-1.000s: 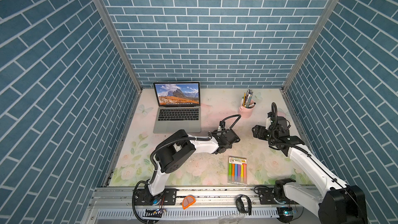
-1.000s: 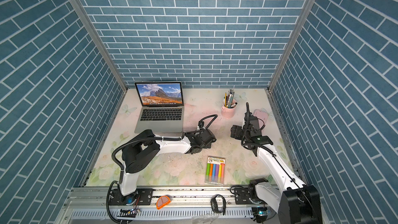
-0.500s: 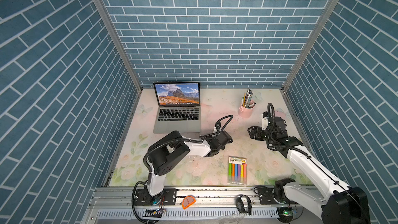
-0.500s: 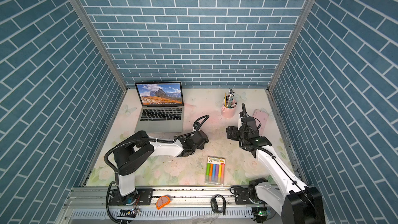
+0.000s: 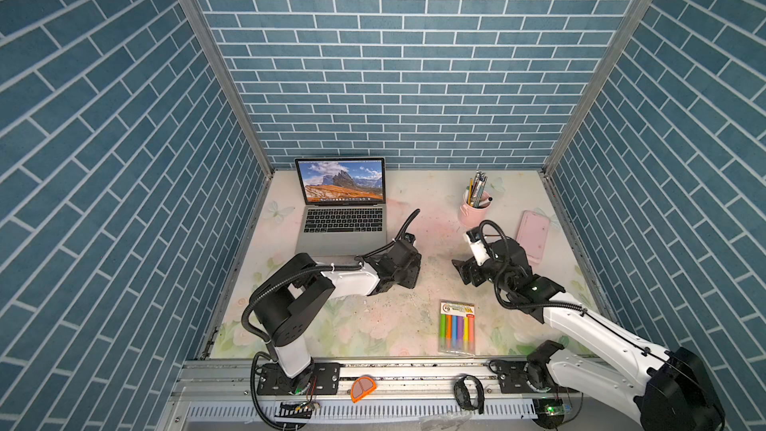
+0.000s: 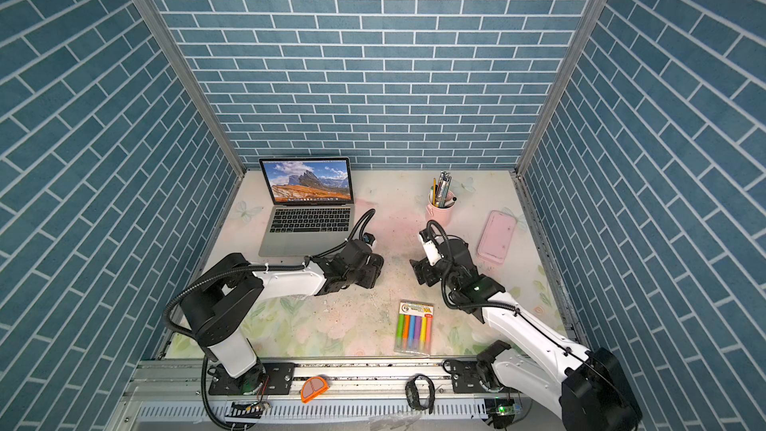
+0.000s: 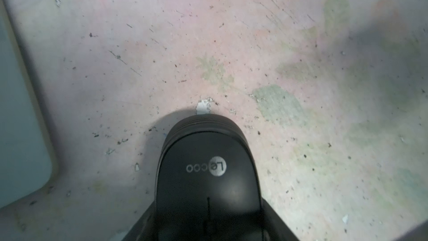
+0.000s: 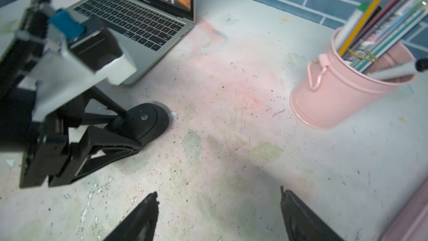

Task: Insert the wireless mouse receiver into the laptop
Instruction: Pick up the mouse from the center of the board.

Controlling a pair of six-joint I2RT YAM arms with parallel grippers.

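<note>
Left pincer (image 8: 129,130) clamped; right pincer (image 8: 220,216) seemingly spread.

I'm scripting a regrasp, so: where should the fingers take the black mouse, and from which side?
Pinch the mouse across its two long sides, coming low from its button end. Its top is domed; the sides run roughly parallel, and the fingers of the left gripper flank them.

My left arm (image 5: 352,284) and right arm (image 5: 588,325) are smooth white shells between chunky black joints, each rising from a black base plate (image 5: 327,385) fixed with silver screws. Ribbed black cable (image 5: 408,222) loops off each wrist, and a small green light (image 5: 534,287) glows on a black block of my right arm. My fingers (image 8: 102,142) are matt black open-frame triangles, with a white camera housing (image 8: 58,82) and a blue block (image 8: 66,25) above them.
</note>
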